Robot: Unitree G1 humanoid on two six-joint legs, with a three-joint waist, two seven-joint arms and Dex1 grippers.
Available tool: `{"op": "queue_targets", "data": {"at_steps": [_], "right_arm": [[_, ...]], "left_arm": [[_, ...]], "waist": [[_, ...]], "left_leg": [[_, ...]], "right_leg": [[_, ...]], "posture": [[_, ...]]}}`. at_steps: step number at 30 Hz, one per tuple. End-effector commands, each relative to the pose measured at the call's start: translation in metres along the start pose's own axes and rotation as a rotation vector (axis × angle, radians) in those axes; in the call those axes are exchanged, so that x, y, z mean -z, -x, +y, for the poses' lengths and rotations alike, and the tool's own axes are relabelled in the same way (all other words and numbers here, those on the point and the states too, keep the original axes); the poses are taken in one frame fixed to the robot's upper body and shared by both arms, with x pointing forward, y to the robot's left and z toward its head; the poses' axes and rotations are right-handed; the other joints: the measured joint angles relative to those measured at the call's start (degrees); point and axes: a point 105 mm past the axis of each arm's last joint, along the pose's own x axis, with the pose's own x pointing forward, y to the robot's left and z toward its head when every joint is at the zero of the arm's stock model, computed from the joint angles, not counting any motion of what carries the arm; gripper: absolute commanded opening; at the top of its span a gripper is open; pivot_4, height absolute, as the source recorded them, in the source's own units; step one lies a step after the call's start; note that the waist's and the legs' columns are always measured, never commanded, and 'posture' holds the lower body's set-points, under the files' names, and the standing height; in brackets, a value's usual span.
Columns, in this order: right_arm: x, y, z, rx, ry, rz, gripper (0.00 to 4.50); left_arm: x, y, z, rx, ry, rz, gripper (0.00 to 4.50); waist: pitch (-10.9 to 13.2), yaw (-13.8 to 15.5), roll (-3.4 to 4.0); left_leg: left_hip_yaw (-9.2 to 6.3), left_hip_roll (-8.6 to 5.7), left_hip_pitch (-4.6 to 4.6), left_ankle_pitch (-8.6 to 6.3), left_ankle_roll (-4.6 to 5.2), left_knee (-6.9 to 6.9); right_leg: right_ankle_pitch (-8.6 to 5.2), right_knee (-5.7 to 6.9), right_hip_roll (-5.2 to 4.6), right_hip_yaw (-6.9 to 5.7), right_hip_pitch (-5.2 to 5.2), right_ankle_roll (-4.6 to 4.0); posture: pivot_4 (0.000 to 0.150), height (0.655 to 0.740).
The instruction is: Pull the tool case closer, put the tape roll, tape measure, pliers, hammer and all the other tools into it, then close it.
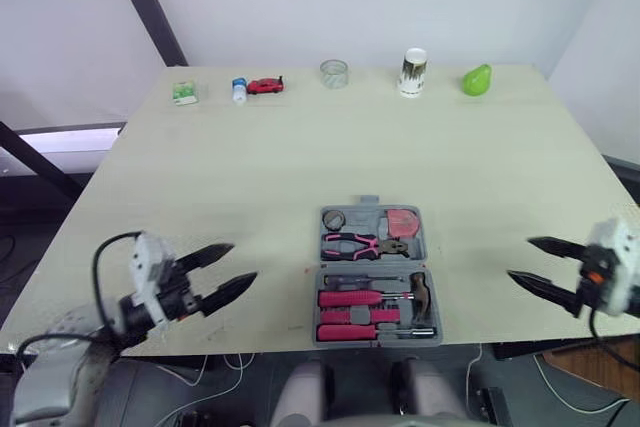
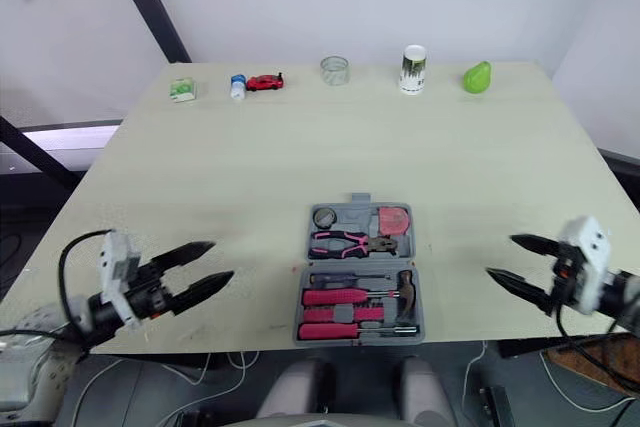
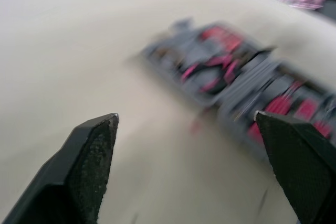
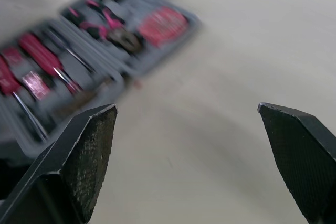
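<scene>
Open tool case point(image 1: 372, 263) lies between the left gripper point(image 1: 243, 261) and right gripper point(image 1: 518, 257); both spread, empty.

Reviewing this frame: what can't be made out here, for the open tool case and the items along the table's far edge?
- Left wrist view: the tool case is motion-blurred, so some of its tools cannot be told apart.
- Eye views: the round item in the case's far-left corner is too small to identify, and so is whether every slot is filled.
- Eye views: print on the cup and the green box is too small to read.
</scene>
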Motion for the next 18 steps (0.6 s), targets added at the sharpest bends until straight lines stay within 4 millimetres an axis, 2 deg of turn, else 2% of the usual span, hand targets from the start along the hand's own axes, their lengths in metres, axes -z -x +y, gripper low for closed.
{"op": "queue_targets", "data": {"at_steps": [1,4,6,7,8,11,18], "right_arm": [[-0.007,-0.017,0.004,-0.057,-0.057,0.019,4.5],[-0.003,-0.04,-0.009,-0.019,-0.072,0.118,4.5],[-0.002,-0.051,-0.007,-0.072,-0.151,0.163,4.5],[-0.001,-0.056,-0.007,-0.084,-0.163,0.187,4.5],[-0.001,-0.064,-0.008,-0.098,-0.192,0.198,4.5],[-0.003,-0.084,-0.006,-0.155,-0.256,0.242,4.5],[-0.005,-0.12,-0.015,-0.178,-0.381,0.317,4.5]], "left_arm": [[-0.005,-0.016,-0.016,0.108,-0.013,-0.003,2.67],[-0.004,-0.034,-0.028,0.207,-0.036,0.003,1.2],[-0.001,-0.043,-0.033,0.264,-0.05,0.016,0.36],[0.001,-0.047,-0.034,0.282,-0.052,0.018,0.36],[0.005,-0.052,-0.038,0.319,-0.063,0.031,0.15],[0.014,-0.065,-0.043,0.393,-0.083,0.049,0.15],[0.045,-0.081,-0.046,0.497,-0.109,0.123,0.15]], "waist": [[0.0,0.0,0.0],[0.0,0.0,0.01],[0.0,0.0,0.01],[0.0,0.1,0.01],[0.0,0.1,0.01],[0.0,0.1,0.02],[0.0,-0.1,0.02]], "left_leg": [[0.0,-0.01,-0.01,0.0,0.0,-0.01],[0.0,-0.03,-0.04,0.0,0.0,-0.02],[-0.02,-0.15,-0.05,0.0,0.0,-0.02],[-0.03,-0.15,-0.05,0.0,0.0,-0.02],[-0.06,-0.14,-0.06,0.0,0.0,-0.02],[-0.09,-0.23,-0.11,0.0,0.0,-0.01],[-0.04,-0.26,-0.18,0.0,0.0,-0.01]], "right_leg": [[0.0,-0.02,0.0,0.0,0.0,0.0],[0.0,-0.04,0.0,0.0,-0.02,0.0],[0.0,-0.04,0.01,-0.01,-0.03,0.0],[0.0,-0.04,0.02,-0.03,-0.02,0.0],[0.0,-0.03,0.02,-0.05,-0.02,0.0],[0.01,-0.03,0.02,-0.07,-0.05,-0.01],[0.02,-0.01,0.02,-0.09,-0.14,-0.01]], "posture": [[0.15,0.74],[0.15,0.74],[0.15,0.74],[0.15,0.74],[0.15,0.74],[0.15,0.74],[0.15,0.74]]}}
